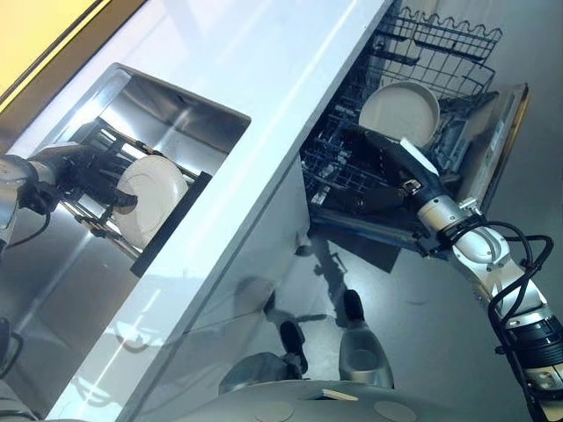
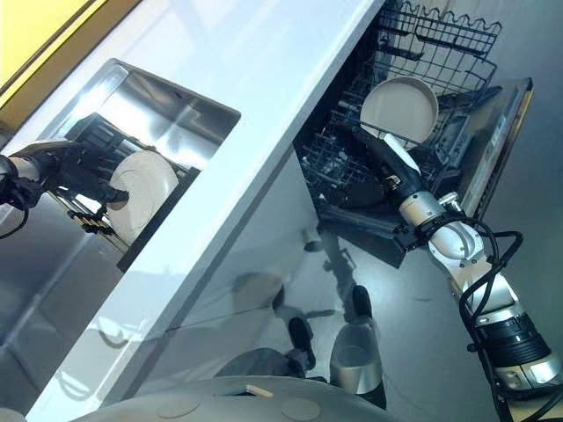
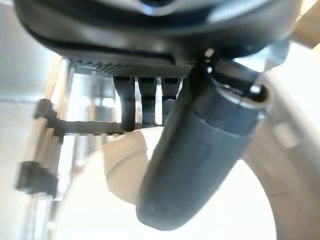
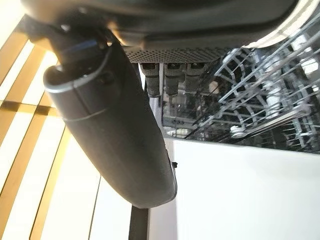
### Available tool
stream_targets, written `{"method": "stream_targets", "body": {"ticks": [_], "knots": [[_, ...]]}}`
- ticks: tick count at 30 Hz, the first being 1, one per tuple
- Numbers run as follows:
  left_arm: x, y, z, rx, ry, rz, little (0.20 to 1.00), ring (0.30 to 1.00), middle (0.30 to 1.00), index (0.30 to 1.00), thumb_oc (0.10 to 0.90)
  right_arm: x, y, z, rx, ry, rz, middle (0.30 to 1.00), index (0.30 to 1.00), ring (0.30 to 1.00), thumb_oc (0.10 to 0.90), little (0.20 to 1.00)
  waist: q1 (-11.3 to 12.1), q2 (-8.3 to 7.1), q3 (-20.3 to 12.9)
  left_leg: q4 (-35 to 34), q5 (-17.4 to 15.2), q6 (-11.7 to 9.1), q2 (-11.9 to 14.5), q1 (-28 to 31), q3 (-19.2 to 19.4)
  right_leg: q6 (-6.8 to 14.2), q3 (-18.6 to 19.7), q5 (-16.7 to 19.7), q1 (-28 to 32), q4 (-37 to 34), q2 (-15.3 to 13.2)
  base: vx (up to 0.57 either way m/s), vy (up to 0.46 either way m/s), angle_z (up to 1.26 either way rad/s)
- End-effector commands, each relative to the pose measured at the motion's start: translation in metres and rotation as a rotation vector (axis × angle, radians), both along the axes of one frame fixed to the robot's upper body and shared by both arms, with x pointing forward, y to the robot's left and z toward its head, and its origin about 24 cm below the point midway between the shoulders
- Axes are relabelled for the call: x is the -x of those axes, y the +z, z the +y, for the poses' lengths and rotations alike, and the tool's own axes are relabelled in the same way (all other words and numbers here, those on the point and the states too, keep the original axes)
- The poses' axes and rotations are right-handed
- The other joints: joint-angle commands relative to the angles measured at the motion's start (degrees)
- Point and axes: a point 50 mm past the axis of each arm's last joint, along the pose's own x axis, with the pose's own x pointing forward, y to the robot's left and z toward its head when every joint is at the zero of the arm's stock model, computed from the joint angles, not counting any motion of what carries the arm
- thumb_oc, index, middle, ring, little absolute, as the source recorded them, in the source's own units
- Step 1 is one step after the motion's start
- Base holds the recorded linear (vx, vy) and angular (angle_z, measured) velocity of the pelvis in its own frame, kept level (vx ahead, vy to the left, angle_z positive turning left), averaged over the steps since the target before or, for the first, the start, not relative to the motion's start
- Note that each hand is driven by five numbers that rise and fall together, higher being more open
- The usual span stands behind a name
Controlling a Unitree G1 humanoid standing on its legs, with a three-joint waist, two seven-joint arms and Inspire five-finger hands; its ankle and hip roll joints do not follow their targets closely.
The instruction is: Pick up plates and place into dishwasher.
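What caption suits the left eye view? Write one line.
Left hand closes on a white plate in the sink rack; right hand reaches into the dishwasher.

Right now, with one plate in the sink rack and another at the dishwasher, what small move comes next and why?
Probably lift the white plate clear of the sink rack: the left hand has fingers and thumb around its rim. The right hand reaches into the dishwasher basket by a beige plate.

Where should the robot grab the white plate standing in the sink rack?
Probably by its upper rim. The plate stands on edge in the rack in the sink, so its edge is exposed; the left hand comes from the robot's left, thumb across the face.
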Motion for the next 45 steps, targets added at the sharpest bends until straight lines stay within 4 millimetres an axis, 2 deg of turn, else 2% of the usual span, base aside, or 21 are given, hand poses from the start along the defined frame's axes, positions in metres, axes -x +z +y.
{"method": "stream_targets", "body": {"ticks": [1, 8, 24, 30, 33, 34, 36, 37, 38, 40, 42, 44, 45], "knots": [[0.002, -0.065, -0.124, 0.595, -0.635, 0.16, 0.2, 0.3, 0.3, 0.3, 0.1, 0.004, 0.056, 0.016, -0.04, 0.11, -0.297, 0.9, 0.9, 0.9, 0.8, 0.9, -1.2, -0.79, -5.8, 2.1, -1.5, -0.1, -2.7, -5.5, -3.2, 3.2, -0.4, -6.5, -2.0, 7.6, 2.0, -0.06, -0.044, 0.05], [0.008, -0.066, -0.111, 0.577, -0.628, 0.182, 0.2, 0.3, 0.3, 0.3, 0.1, 0.005, 0.056, 0.016, -0.052, 0.102, -0.308, 0.9, 0.9, 0.9, 0.8, 0.9, -0.1, -1.41, -7.2, 1.7, -1.5, 0.0, -2.4, -4.4, -4.0, 3.1, -0.9, -6.9, -0.6, 7.5, 2.1, -0.05, -0.055, 0.14], [0.007, -0.055, -0.108, 0.581, -0.641, 0.143, 0.2, 0.3, 0.3, 0.3, 0.1, 0.007, 0.059, 0.015, -0.075, 0.073, -0.348, 0.9, 0.9, 0.9, 0.8, 0.9, 0.6, -2.3, -9.0, 0.8, -1.8, -0.2, -1.7, -2.7, -4.1, 3.1, -2.0, -7.1, 1.5, 6.5, 2.5, -0.03, -0.043, 0.0], [0.0, -0.048, -0.098, 0.492, -0.522, -0.006, 0.2, 0.3, 0.3, 0.3, 0.1, 0.008, 0.06, 0.013, -0.087, 0.064, -0.364, 0.9, 0.9, 0.9, 0.8, 0.9, 1.0, -2.84, -9.4, 1.0, -1.9, -0.2, -1.5, -2.6, -4.2, 2.9, -2.0, -7.1, 2.0, 6.1, 2.6, -0.01, -0.033, 0.01], [-0.006, -0.039, -0.08, 0.356, -0.385, -0.128, 0.2, 0.3, 0.3, 0.3, 0.1, 0.009, 0.062, 0.012, -0.089, 0.046, -0.388, 0.9, 0.9, 0.9, 0.8, 0.9, 1.3, -3.1, -9.7, 1.0, -1.8, -0.3, -1.3, -2.6, -4.4, 2.9, -2.3, -7.2, 2.2, 6.1, 2.6, -0.01, -0.034, 0.0], [-0.008, -0.035, -0.07, 0.225, -0.326, -0.179, 0.2, 0.3, 0.3, 0.3, 0.1, 0.009, 0.065, 0.01, -0.085, 0.028, -0.409, 0.9, 0.9, 0.9, 0.8, 0.9, 1.6, -3.25, -9.7, 1.1, -1.8, -0.2, -1.4, -2.6, -4.6, 2.8, -2.4, -7.2, 2.4, 6.0, 2.8, -0.01, -0.043, -0.02], [-0.008, -0.023, -0.052, 0.09, -0.218, -0.282, 0.2, 0.3, 0.3, 0.3, 0.1, 0.009, 0.072, 0.007, -0.075, -0.007, -0.458, 0.9, 0.9, 0.9, 0.8, 0.9, 2.0, -3.53, -9.9, 1.2, -1.7, -0.2, -1.4, -2.6, -5.1, 2.7, -2.6, -7.2, 2.6, 5.9, 2.8, 0.0, -0.049, -0.03], [-0.008, -0.012, -0.043, -0.007, -0.19, -0.35, 0.2, 0.3, 0.3, 0.3, 0.1, 0.009, 0.078, 0.006, -0.065, -0.035, -0.499, 0.9, 0.9, 0.9, 0.8, 0.9, 2.4, -3.68, -9.9, 1.2, -1.6, -0.3, -1.3, -2.7, -5.3, 2.7, -2.8, -7.3, 2.6, 5.9, 2.9, 0.0, -0.058, -0.01], [-0.007, 0.01, -0.028, -0.128, -0.131, -0.477, 0.2, 0.3, 0.3, 0.3, 0.1, 0.009, 0.091, 0.003, -0.052, -0.08, -0.57, 0.9, 0.9, 0.9, 0.8, 0.9, 2.8, -3.96, -10.1, 1.3, -1.6, -0.3, -1.3, -2.9, -5.7, 2.5, -3.1, -7.4, 2.7, 5.9, 3.0, 0.0, -0.056, -0.01], [-0.004, 0.034, -0.02, -0.268, -0.089, -0.618, 0.2, 0.3, 0.3, 0.3, 0.1, 0.009, 0.101, -0.001, -0.052, -0.129, -0.636, 0.9, 0.9, 0.9, 0.8, 0.9, 3.3, -4.27, -10.2, 1.3, -1.6, -0.4, -1.2, -2.9, -6.0, 2.3, -3.3, -7.4, 2.8, 5.8, 3.0, 0.0, -0.046, 0.0], [0.002, 0.058, -0.02, -0.442, -0.08, -0.757, 0.2, 0.3, 0.3, 0.3, 0.1, 0.011, 0.109, -0.006, -0.048, -0.17, -0.706, 0.9, 0.9, 0.9, 0.8, 0.9, 3.7, -4.65, -10.4, 1.1, -1.6, -0.5, -1.1, -2.9, -6.3, 2.2, -3.4, -7.4, 2.9, 5.7, 3.1, -0.04, -0.044, 0.01], [0.011, 0.072, -0.027, -0.49, -0.079, -0.87, 0.2, 0.3, 0.3, 0.3, 0.1, 0.017, 0.112, -0.012, -0.047, -0.2, -0.756, 0.9, 0.9, 0.9, 0.8, 0.9, 4.1, -5.12, -10.5, 1.2, -1.2, -0.5, -1.0, -3.4, -6.4, 1.9, -3.4, -7.0, 2.6, 5.7, 3.2, -0.07, -0.058, 0.02], [0.02, 0.083, -0.04, -0.555, -0.092, -0.977, 0.2, 0.3, 0.3, 0.3, 0.1, 0.023, 0.114, -0.019, -0.052, -0.227, -0.793, 0.9, 0.9, 0.9, 0.8, 0.9, 4.7, -5.68, -10.7, 1.1, -1.2, -0.6, -0.9, -3.3, -6.8, 1.8, -3.6, -7.2, 2.7, 5.7, 3.3, -0.02, -0.067, 0.03]]}}
